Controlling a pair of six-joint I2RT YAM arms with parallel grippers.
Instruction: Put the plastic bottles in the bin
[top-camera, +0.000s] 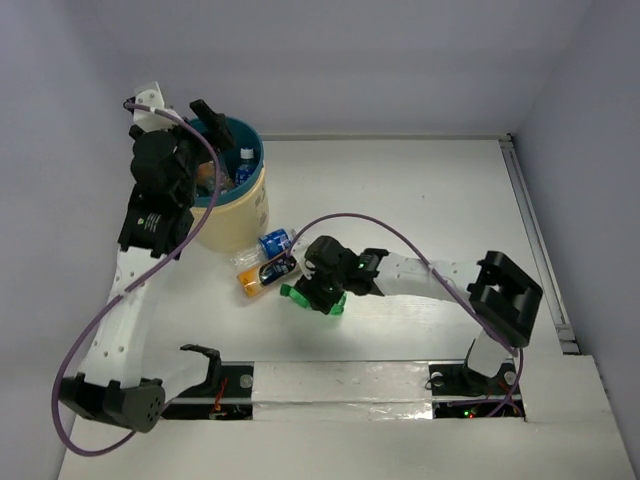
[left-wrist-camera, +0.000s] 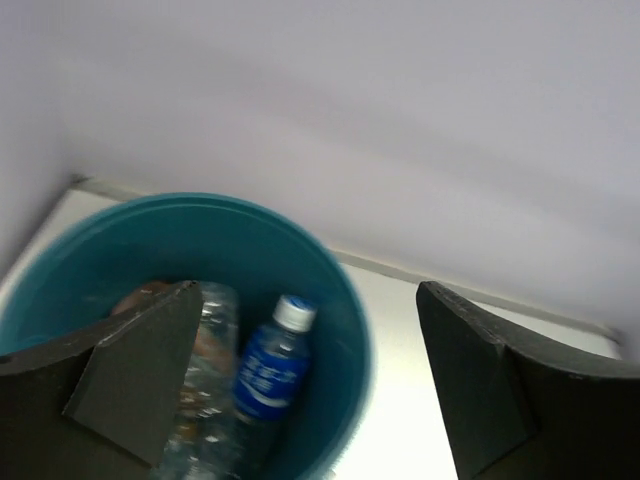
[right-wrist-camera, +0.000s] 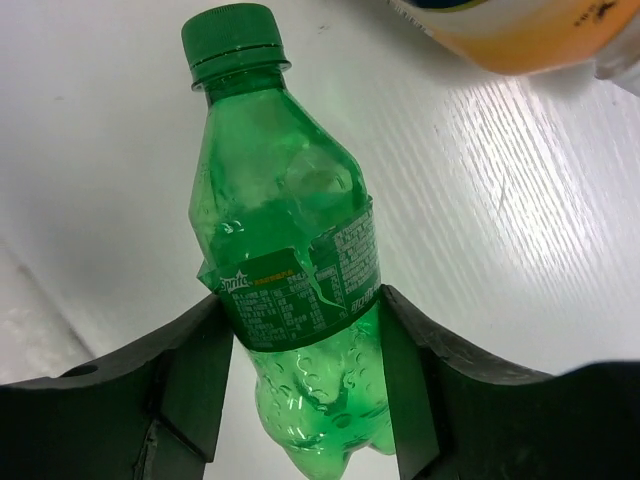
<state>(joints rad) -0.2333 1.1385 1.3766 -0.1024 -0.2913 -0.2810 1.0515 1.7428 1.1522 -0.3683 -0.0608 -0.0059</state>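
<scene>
The bin (top-camera: 248, 212) stands at the far left, teal inside with a cream wall. My left gripper (top-camera: 208, 118) hovers open and empty over its rim; in the left wrist view (left-wrist-camera: 307, 290) the bin (left-wrist-camera: 345, 300) holds a blue-labelled bottle (left-wrist-camera: 268, 370) and a clear crinkled bottle (left-wrist-camera: 205, 400). My right gripper (top-camera: 318, 290) is shut on the green bottle (top-camera: 325, 305) at table level. In the right wrist view (right-wrist-camera: 303, 298) both fingers press the green bottle's (right-wrist-camera: 290, 240) labelled middle. A blue-labelled bottle (top-camera: 275, 243) and an orange bottle (top-camera: 258, 278) lie beside the bin.
The orange bottle (right-wrist-camera: 520, 35) lies just beyond the green one's cap. A purple cable (top-camera: 370, 225) arcs over the right arm. A raised rail (top-camera: 535, 240) runs along the table's right edge. Walls close in behind and to the left of the bin.
</scene>
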